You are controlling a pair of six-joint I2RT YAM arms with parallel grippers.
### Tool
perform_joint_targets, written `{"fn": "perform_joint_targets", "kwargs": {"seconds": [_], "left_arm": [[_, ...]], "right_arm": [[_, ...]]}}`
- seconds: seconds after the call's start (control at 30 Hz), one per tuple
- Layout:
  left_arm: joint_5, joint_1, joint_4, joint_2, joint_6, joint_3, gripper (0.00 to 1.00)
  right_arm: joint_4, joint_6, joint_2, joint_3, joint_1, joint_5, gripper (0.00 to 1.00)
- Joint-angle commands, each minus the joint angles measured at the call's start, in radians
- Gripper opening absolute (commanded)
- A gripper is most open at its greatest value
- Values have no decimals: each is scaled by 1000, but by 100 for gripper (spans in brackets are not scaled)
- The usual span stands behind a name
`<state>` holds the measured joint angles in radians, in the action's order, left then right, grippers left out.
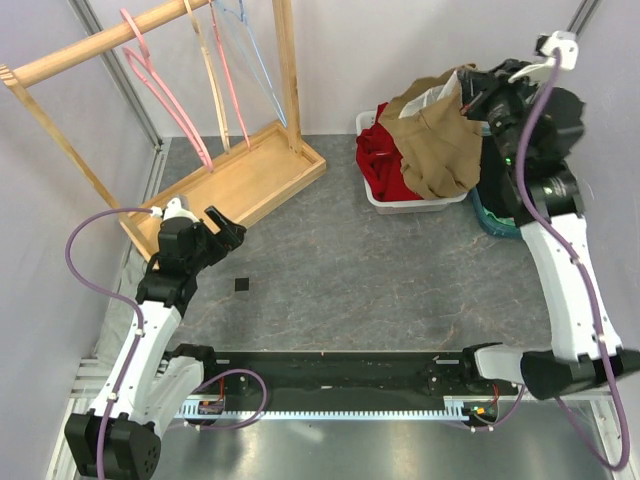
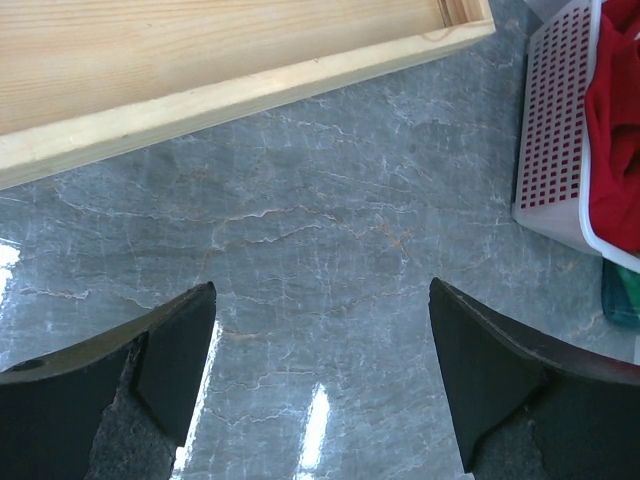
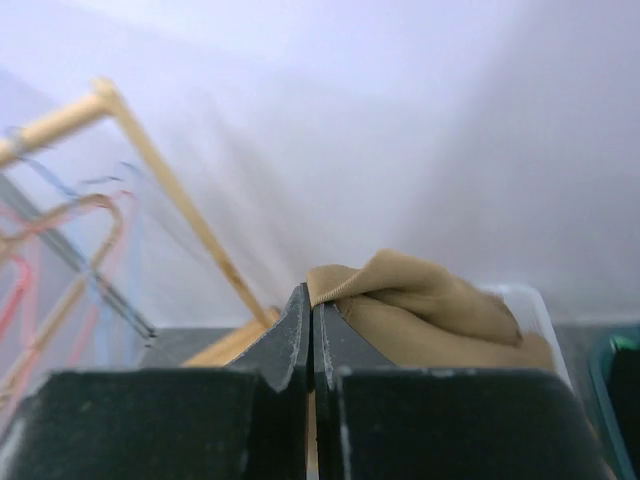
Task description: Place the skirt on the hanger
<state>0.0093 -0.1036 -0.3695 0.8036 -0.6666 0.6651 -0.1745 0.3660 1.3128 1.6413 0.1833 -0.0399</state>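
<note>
Skirt (image 3: pixel 430 300) between tight R pincer (image 3: pixel 312 305) tips

Robotics lab test cell, plain white enclosure walls (image 1: pixel 40 180) on aluminium frame posts (image 1: pixel 117 72), grey marble-patterned tabletop (image 1: pixel 400 280), black mounting rail (image 1: pixel 330 372) with exposed purple cables (image 1: pixel 70 248), wooden garment rack (image 1: pixel 100 40) with pink and blue hangers (image 1: pixel 165 98), white perforated plastic basket (image 1: pixel 372 195).

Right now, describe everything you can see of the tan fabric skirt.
The tan fabric skirt is soft, matte and crumpled, with deep folds. One bunched edge is pinched in the right gripper, whose jaws are closed on it. Its lower part drapes over red clothing in the white perforated plastic basket.
</note>
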Motion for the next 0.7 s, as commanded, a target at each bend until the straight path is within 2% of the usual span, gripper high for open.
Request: {"fn": "perform_joint_targets", "kwargs": {"seconds": [0.0,0.17,0.27,0.5,0.67], "left_arm": [[60,-1,-5,-17,33,34,93],[136,-1,15,2,22,10,93],[208,-1,56,19,13,-13,93],[440,-2,220,111,-28,-81,90],[480,-45,329,213,-71,-127,89]], "right_arm": [[95,-30,-107,120,2,192,0],[66,-10,-251,71,2,278,0],[20,24,-358,-70,1,313,0],[-123,106,-590,-622,1,348,0],[-207,209,-690,-868,1,345,0]]}}
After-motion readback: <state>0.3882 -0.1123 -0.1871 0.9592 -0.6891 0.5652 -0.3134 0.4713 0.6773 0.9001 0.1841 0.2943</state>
